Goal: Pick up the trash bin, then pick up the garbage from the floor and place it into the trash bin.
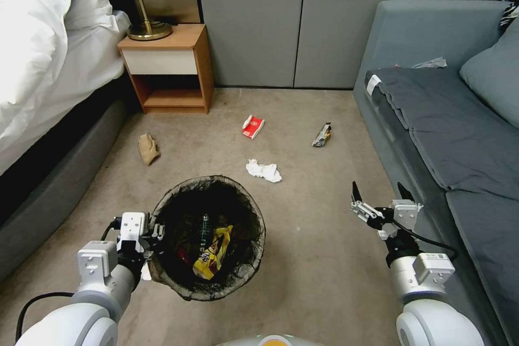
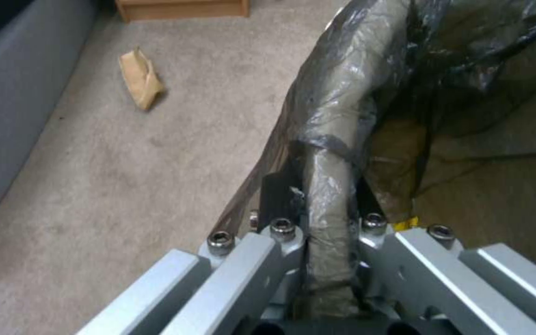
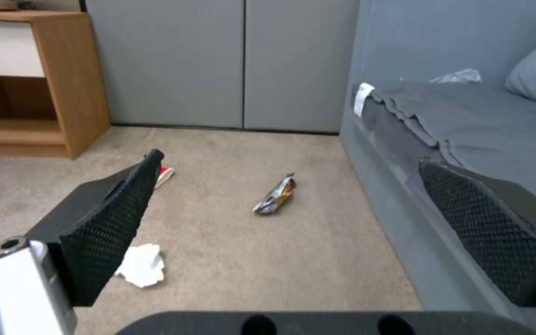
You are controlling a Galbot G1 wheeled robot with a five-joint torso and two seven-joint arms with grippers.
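Observation:
The trash bin, lined with a dark bag, hangs just above the carpet with my left gripper shut on its near-left rim. Inside it lie a yellow snack wrapper and a bottle. On the floor beyond are garbage pieces: a white tissue, a red-white carton, a dark wrapper and a brown paper bag. My right gripper hovers open and empty to the right of the bin, near the sofa.
A grey sofa runs along the right side. A wooden nightstand with a lamp stands at the back left, beside a bed with white bedding. Grey cabinet doors close off the back. Open carpet lies between bin and sofa.

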